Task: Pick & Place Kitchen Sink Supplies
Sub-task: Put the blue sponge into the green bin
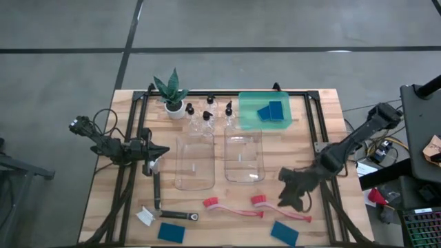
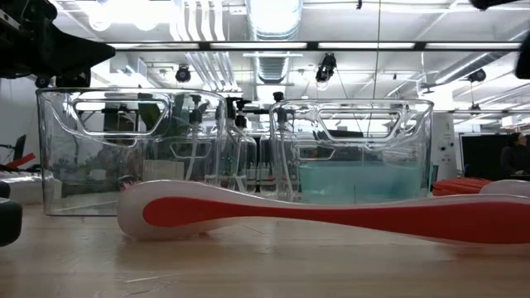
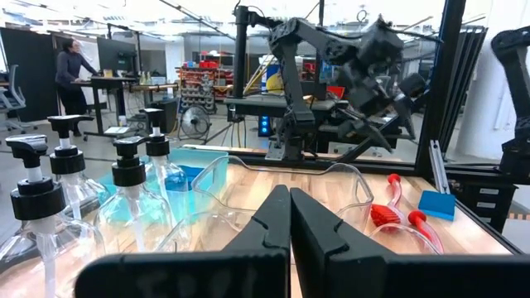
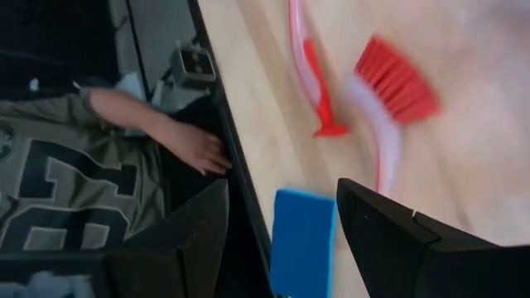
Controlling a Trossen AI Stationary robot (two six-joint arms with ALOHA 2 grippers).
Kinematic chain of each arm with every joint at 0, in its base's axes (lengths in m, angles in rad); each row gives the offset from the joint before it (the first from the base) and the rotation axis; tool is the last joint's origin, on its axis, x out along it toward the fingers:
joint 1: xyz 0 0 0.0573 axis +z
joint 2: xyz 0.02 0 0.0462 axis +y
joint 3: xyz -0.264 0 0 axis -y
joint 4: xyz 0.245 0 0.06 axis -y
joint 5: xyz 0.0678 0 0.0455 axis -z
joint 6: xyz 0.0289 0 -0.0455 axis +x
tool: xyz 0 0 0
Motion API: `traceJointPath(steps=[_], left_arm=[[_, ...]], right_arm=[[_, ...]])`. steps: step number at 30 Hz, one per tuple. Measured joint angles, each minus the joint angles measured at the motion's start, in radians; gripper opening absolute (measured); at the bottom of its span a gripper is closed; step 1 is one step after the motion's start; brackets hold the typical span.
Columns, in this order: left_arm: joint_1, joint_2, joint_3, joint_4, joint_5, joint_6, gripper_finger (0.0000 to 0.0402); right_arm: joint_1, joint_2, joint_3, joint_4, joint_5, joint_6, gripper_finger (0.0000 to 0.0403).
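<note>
R gripper (image 1: 293,195) at table's 4 o'clock, fingers (image 4: 389,240) wide apart, holding nothing, above a red brush (image 1: 279,207) and a blue sponge (image 4: 303,236) by the near edge. L gripper (image 1: 156,153) at 9 o'clock, fingers (image 3: 281,232) pressed together, empty. Wooden table (image 1: 324,110): two clear bins (image 1: 219,160) at ctr, four pump bottles (image 1: 207,114) and a plant (image 1: 172,93) at 12, green tray (image 1: 248,114) w/ sponges at 1. Black-handled brush (image 1: 169,214) at 7. Room: person's hand (image 4: 197,147) on the table frame; another person (image 3: 73,66) at a desk.
</note>
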Motion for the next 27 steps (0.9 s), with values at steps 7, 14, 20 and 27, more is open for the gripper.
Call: traceJointPath(steps=[7,14,20,27], left_arm=[[0.0,0.0,0.0,-0.001,0.0,0.0,0.0003],[0.0,0.0,0.0,-0.003,0.0,0.0,0.0003],[0.0,0.001,0.0,-0.011,0.0,0.0,0.0003],[0.0,0.003,0.0,-0.018,0.0,0.0,0.0003]], right_arm=[[0.084,0.193,0.101,-0.004,-0.005,0.047,0.0219],[0.142,0.39,0.264,-0.116,-0.042,0.048,0.0219],[0.178,0.536,0.38,-0.204,-0.085,0.069,0.0219],[0.2,0.637,0.43,-0.291,-0.084,0.082,0.0219]])
